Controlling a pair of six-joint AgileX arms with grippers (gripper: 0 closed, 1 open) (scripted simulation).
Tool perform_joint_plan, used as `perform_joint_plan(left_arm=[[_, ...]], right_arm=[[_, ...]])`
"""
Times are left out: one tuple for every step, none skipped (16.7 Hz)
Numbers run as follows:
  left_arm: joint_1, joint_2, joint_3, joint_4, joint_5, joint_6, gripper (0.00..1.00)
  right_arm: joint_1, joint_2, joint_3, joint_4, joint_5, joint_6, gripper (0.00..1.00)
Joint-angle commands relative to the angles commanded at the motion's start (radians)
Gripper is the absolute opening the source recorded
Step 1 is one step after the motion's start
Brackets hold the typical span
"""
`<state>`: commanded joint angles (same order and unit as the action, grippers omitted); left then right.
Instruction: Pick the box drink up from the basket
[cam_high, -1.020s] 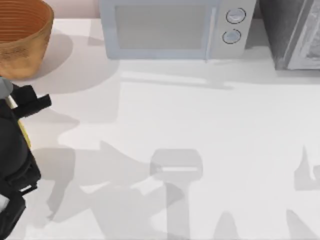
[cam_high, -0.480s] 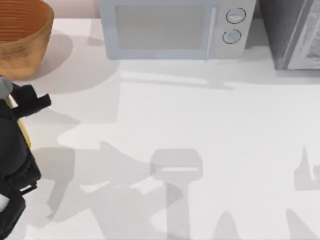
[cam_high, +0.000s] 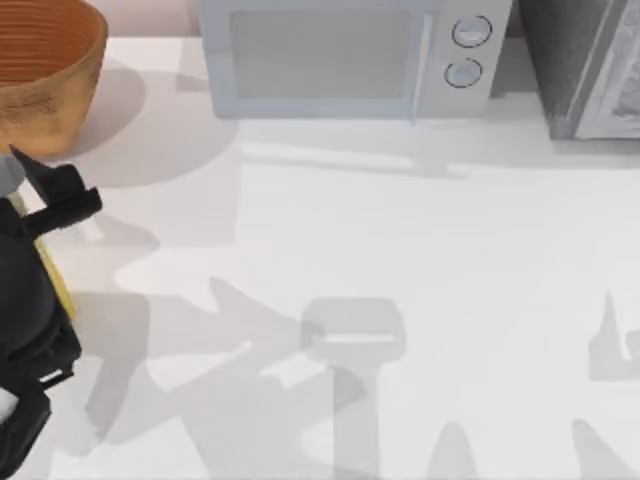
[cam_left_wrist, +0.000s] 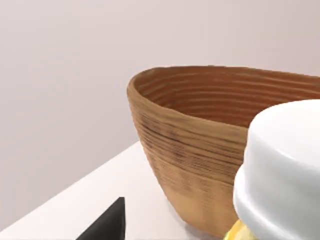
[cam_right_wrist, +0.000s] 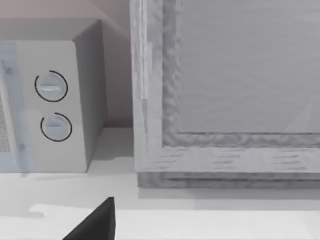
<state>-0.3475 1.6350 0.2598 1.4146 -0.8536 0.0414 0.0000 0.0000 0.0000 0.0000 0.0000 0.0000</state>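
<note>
The woven basket (cam_high: 45, 70) stands at the table's far left corner, and its golden-tan wall and rim (cam_left_wrist: 200, 145) show close up in the left wrist view. Just in front of it, at the left edge, is my left gripper (cam_high: 35, 200), shut on the box drink. The box drink is a slim yellow carton (cam_high: 52, 272) lying along the black arm, outside the basket. Its white cap (cam_left_wrist: 285, 170) and a bit of yellow (cam_left_wrist: 239, 233) show right at the wrist camera. A black part of my right gripper (cam_right_wrist: 95, 224) faces the microwave and a grey cabinet.
A pale grey microwave (cam_high: 350, 55) with two round knobs (cam_high: 470, 32) stands along the back edge. A grey cabinet (cam_high: 585, 65) sits at the back right. The white tabletop (cam_high: 400, 260) stretches open in front of them.
My left gripper, still holding the carton, has shifted slightly; more of the yellow side shows, and the arm's shadow on the table has spread to the right.
</note>
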Motion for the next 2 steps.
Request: perform_joint_plan(left_arm=[[0.0, 0.0, 0.0, 0.0, 0.0, 0.0, 1.0], [0.0, 0.0, 0.0, 0.0, 0.0, 0.0, 1.0]], right_arm=[[0.0, 0.0, 0.0, 0.0, 0.0, 0.0, 1.0], [0.0, 0.0, 0.0, 0.0, 0.0, 0.0, 1.0]])
